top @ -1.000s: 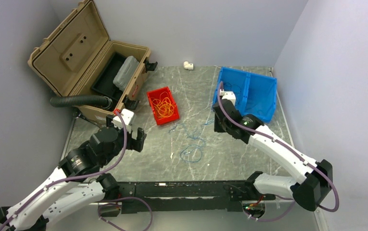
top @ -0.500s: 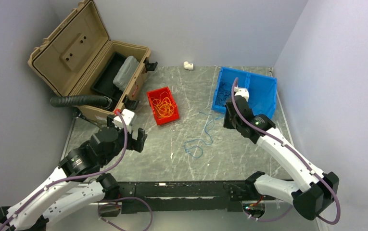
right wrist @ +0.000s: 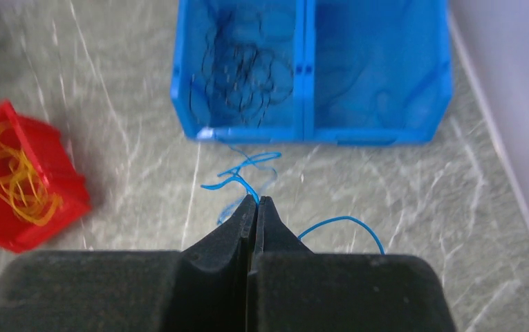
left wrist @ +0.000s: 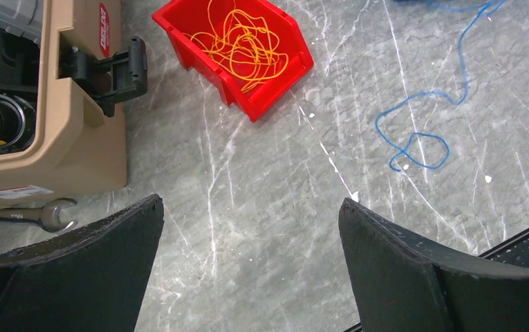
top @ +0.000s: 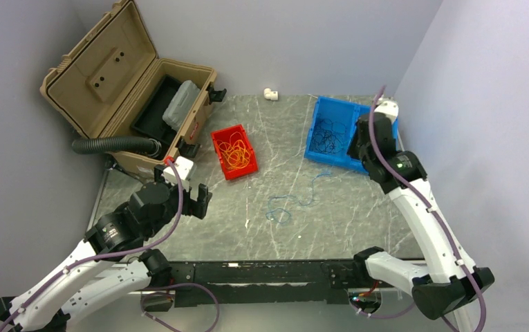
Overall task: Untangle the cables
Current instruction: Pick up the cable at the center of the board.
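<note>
Since a moment ago the right arm has swung from the left side of the blue bin (right wrist: pixel 304 69) across to its far right corner, and the blue cable (left wrist: pixel 447 146) has been dragged along with it, though its loops still lie near the middle of the table (top: pixel 358 221). At the far left of the table stands the open tan case (top: pixel 109 76), with a black hose (top: pixel 113 145) coming out of it. The left arm hangs low in front of the case, the left gripper (left wrist: pixel 251 204) spread wide with nothing between its fingers. The right gripper (right wrist: pixel 255 200) is pinched fully closed on a strand of the blue cable, which runs from its tips down to the table just in front of the blue bin. The dark cables (right wrist: pixel 244 72) lie in a loose heap in the left compartment of the blue bin. The orange cables (left wrist: pixel 244 52) lie coiled in the red bin (left wrist: pixel 275 100), near the case. A wrench (left wrist: pixel 40 216) lies on the table against the foot of the case.
</note>
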Available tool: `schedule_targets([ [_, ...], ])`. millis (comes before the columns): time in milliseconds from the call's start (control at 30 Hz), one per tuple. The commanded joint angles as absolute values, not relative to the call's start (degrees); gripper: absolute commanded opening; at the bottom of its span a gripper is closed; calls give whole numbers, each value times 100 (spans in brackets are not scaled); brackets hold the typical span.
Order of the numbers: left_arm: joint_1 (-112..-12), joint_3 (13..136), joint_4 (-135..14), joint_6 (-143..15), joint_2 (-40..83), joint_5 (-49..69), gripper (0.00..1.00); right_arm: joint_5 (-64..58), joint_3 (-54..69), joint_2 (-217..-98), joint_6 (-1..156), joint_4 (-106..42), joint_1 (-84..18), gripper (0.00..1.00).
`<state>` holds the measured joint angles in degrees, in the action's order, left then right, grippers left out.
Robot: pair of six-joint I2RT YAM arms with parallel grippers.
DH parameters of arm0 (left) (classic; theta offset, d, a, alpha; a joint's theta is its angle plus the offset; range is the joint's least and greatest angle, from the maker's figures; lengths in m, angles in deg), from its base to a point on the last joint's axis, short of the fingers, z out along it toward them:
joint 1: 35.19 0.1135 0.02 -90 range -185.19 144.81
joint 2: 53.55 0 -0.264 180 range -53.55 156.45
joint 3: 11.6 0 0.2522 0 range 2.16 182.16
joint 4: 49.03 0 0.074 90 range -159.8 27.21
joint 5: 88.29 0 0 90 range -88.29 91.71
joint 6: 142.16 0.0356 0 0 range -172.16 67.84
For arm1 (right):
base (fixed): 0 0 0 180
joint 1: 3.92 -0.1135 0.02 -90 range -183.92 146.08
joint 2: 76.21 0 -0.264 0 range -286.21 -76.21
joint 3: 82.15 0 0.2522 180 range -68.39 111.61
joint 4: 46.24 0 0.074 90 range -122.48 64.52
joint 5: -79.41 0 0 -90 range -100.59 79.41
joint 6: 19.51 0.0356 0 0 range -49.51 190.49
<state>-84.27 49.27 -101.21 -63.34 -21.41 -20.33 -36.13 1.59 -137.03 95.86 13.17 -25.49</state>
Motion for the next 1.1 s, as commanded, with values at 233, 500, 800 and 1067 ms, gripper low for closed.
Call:
schedule_targets([
  [233, -8430, 4933, -9916, -6213, -2091, -1941, 99, -3536, 1704, -14022, 9794, 1075, -1309, 0],
  [500, -8434, 4909, -9916, -6214, -2156, -1922, 99, -3390, 2560, -14407, 10036, 999, -611, 0],
  [800, -8429, 4917, -9916, -6186, -2139, -1913, 99, -3592, 3524, -14807, 10066, 1235, -49, 0],
  [1067, -8431, 4907, -9914, -6189, -2129, -1907, 99, -3955, 4051, -15154, 9981, 1363, 186, 0],
])
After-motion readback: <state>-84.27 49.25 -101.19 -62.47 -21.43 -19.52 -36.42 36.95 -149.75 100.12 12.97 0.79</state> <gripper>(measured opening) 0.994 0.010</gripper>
